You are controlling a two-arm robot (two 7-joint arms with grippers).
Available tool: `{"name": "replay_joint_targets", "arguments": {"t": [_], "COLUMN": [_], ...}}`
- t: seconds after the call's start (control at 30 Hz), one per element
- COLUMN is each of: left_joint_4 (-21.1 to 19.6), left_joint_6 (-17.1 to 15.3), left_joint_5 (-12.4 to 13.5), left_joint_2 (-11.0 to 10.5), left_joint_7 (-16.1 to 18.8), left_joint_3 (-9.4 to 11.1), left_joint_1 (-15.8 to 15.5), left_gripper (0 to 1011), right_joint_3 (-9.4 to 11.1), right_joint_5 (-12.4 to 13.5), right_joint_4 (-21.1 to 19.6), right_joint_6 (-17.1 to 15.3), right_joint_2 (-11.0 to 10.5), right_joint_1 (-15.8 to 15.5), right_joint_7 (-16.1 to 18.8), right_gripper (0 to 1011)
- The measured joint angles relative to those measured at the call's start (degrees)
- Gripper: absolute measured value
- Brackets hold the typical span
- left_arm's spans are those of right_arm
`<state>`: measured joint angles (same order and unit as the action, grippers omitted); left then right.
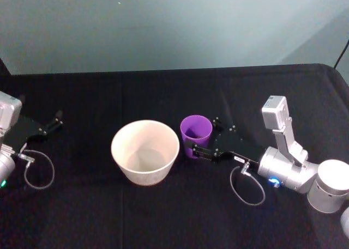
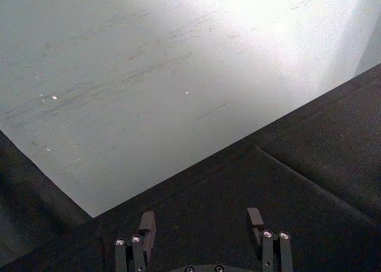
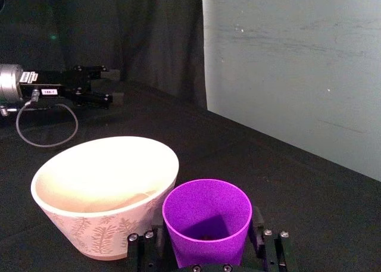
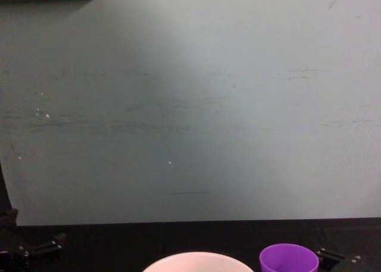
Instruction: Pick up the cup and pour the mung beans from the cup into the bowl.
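The purple cup stands upright on the black table, just right of the white bowl. My right gripper reaches in from the right, one finger on each side of the cup, not yet shut on it. The right wrist view shows the cup between the fingers, with the bowl close beside it. The mung beans are hidden; the cup's bottom lies in shadow. The bowl's inside looks bare. My left gripper rests parked at the table's left, open with nothing between its fingers.
A black cloth covers the table, which ends at a pale green wall behind. Loose cable loops hang by the left wrist and the right wrist. Open cloth lies in front of the bowl and behind it.
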<state>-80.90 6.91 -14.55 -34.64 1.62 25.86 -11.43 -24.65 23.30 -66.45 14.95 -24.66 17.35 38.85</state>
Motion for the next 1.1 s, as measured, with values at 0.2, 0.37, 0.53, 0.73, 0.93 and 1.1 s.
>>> {"name": "replay_joint_targets", "arguments": {"t": [0.2,0.37,0.53,0.73,0.93,1.1], "left_joint_4": [0.0,0.0,0.0,0.0,0.0,0.0], "left_joint_6": [0.0,0.0,0.0,0.0,0.0,0.0], "left_joint_5": [0.0,0.0,0.0,0.0,0.0,0.0], "left_joint_2": [0.0,0.0,0.0,0.0,0.0,0.0], "left_joint_7": [0.0,0.0,0.0,0.0,0.0,0.0], "left_joint_3": [0.0,0.0,0.0,0.0,0.0,0.0], "left_joint_1": [0.0,0.0,0.0,0.0,0.0,0.0], "left_gripper": [1000,1000,1000,1000,1000,1000], "right_joint_3": [0.0,0.0,0.0,0.8,3.3,5.6], "right_joint_5": [0.0,0.0,0.0,-0.6,1.9,4.9], "right_joint_4": [0.0,0.0,0.0,-2.2,-6.2,-11.0], "right_joint_6": [0.0,0.0,0.0,-0.2,-2.5,-5.1], "right_joint_2": [0.0,0.0,0.0,-0.5,-1.4,-2.7], "right_joint_1": [0.0,0.0,0.0,-1.3,-3.2,-4.9], "right_joint_7": [0.0,0.0,0.0,-1.8,-2.8,-3.3], "right_gripper": [777,743,728,723,723,723]}}
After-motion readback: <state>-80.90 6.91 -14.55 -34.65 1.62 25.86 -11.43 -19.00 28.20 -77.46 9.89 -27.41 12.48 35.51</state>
